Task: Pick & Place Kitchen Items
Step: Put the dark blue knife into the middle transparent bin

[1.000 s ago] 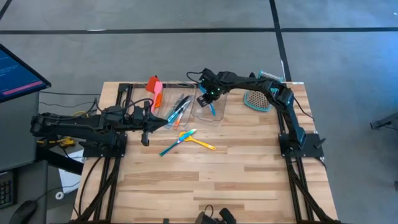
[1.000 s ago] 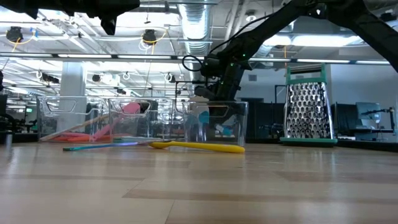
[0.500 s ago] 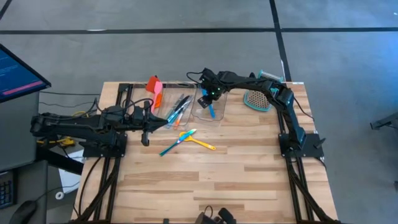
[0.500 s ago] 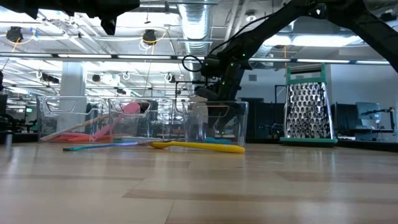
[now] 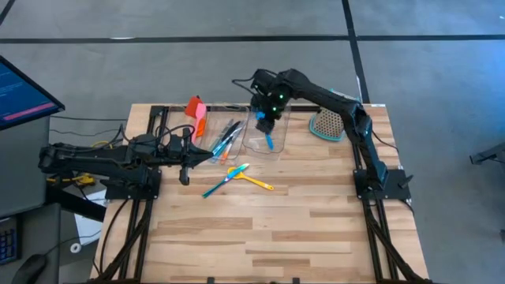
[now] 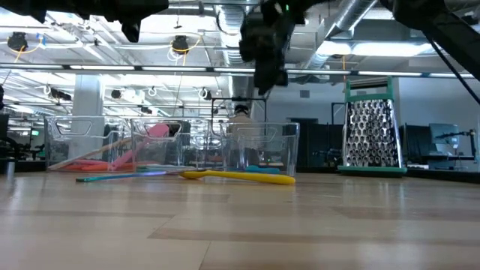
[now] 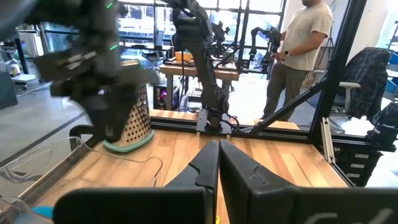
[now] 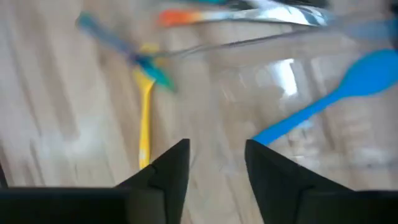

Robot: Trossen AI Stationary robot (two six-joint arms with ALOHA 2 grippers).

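Right gripper (image 5: 266,118) has risen, empty, above the blue spoon (image 5: 269,140).

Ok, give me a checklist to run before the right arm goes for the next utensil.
1. Right gripper empty and open: ok, the right wrist view shows its fingers apart with nothing between them.
2. Blue spoon inside the right clear bin: ok.
3. Right gripper clear above the bin: ok in the low view.
4. Yellow spoon and teal knife lie on the table: ok; they cross, so the pick may be awkward.
5. Left gripper shut, away from the spoons: ok.
6. Box grater upright, aside: ok.
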